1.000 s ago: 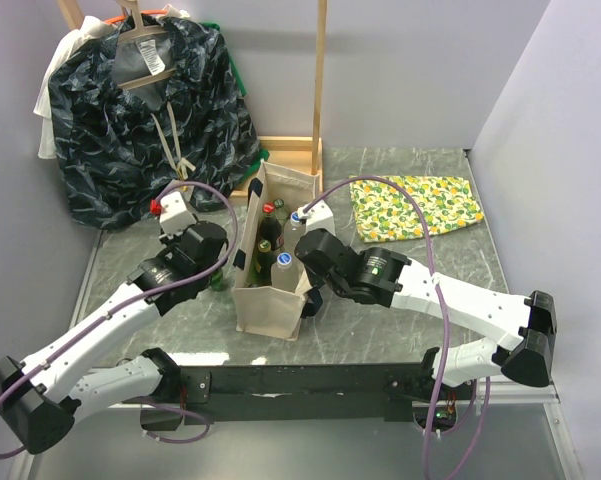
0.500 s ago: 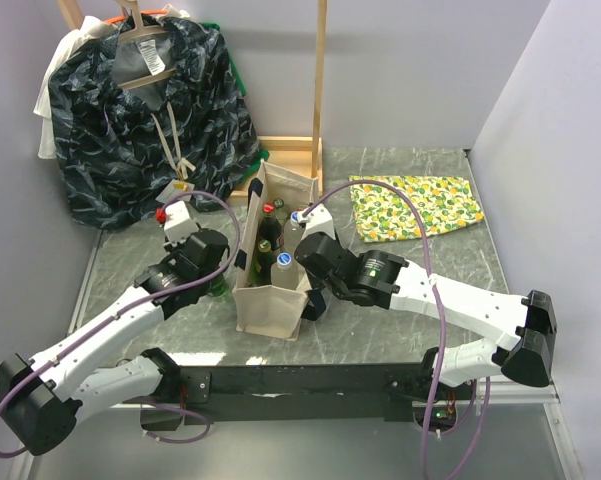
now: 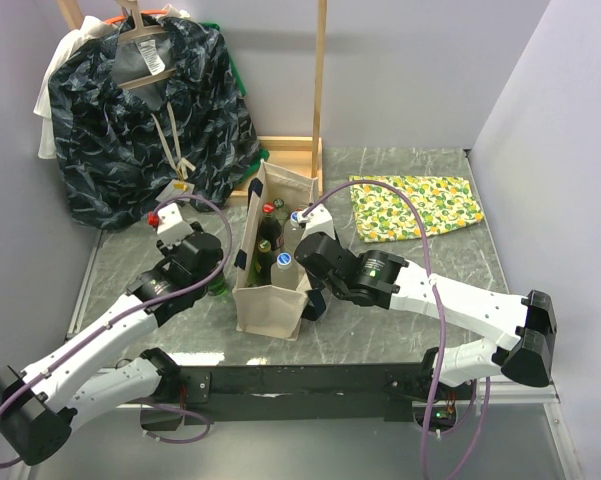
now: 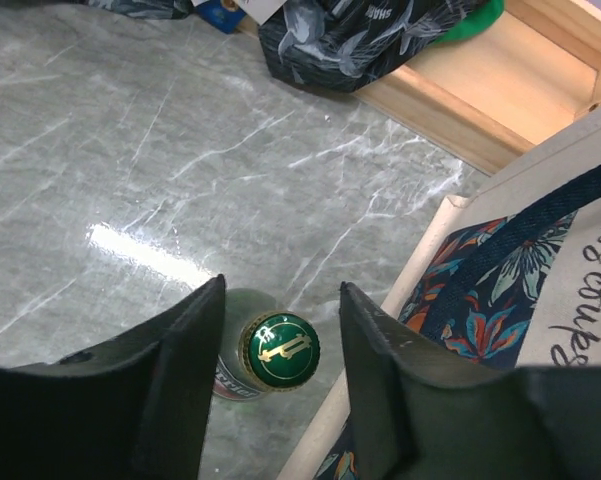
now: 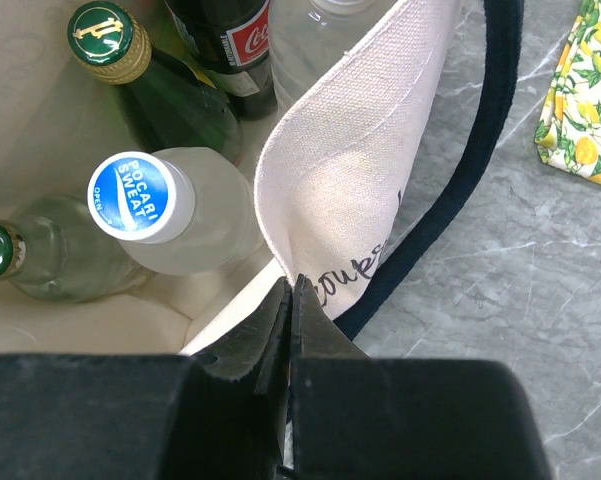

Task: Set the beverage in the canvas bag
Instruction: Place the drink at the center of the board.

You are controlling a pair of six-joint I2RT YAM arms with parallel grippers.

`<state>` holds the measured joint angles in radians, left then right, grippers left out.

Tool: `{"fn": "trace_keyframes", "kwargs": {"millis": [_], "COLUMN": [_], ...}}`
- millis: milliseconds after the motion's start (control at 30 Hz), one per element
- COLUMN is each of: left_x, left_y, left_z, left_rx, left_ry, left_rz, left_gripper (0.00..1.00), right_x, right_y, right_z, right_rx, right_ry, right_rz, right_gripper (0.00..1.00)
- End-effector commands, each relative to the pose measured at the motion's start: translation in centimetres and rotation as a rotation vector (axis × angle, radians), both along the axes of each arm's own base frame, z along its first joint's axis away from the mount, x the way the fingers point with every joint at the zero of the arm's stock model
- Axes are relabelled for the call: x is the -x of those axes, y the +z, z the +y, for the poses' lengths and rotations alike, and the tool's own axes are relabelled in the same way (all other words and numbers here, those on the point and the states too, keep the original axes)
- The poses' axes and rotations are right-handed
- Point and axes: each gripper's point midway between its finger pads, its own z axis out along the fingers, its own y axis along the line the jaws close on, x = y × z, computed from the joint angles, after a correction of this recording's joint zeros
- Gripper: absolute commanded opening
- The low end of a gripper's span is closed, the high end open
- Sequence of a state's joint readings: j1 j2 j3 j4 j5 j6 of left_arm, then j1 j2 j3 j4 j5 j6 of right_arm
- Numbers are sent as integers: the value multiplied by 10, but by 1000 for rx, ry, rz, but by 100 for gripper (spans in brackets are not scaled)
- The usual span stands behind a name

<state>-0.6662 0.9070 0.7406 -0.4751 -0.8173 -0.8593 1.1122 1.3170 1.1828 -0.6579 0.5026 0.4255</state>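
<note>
The beverage [image 4: 279,350], a green glass bottle with a green and gold cap, stands upright on the marble table just left of the canvas bag [image 3: 270,305]. My left gripper [image 4: 280,295] hangs over it, open, with a finger on each side of the cap and a gap on both sides. In the top view this left gripper [image 3: 212,272] covers most of the bottle. My right gripper [image 5: 292,285] is shut on the bag's right rim [image 5: 350,170], pinching the cloth. Several bottles stand inside the bag, among them a white-capped Pocari Sweat bottle [image 5: 140,195].
A dark blue patterned garment [image 3: 145,110] hangs at the back left beside a wooden frame [image 3: 320,90]. A lemon-print cloth [image 3: 415,205] lies at the back right. The frame's wooden base [image 4: 480,80] runs behind the bag.
My left gripper's jaws have spread apart around the green bottle's cap, and the left arm has come down a little. The right arm and the bag have not moved.
</note>
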Motion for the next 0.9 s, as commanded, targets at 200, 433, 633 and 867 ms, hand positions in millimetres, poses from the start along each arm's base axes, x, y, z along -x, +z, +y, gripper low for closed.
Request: {"fn": "trace_keyframes", "kwargs": {"millis": [200, 433, 633, 867], "left_x": [-3, 14, 38, 57], "left_y": [62, 125, 153, 150], "left_z": [-4, -33, -57, -71], "left_rx": [55, 132, 201, 243], "left_ry": [-43, -276, -477, -589], "left_rz": [-114, -151, -135, -106], "left_gripper": [61, 67, 69, 68], "right_x": [11, 10, 10, 11], "right_y": [-18, -19, -17, -17], "right_z": [-1, 0, 2, 2], "right_rx": [43, 47, 38, 27], "right_ry": [32, 34, 39, 38], "right_rz": [64, 60, 55, 55], "right_gripper": [0, 0, 0, 0]}}
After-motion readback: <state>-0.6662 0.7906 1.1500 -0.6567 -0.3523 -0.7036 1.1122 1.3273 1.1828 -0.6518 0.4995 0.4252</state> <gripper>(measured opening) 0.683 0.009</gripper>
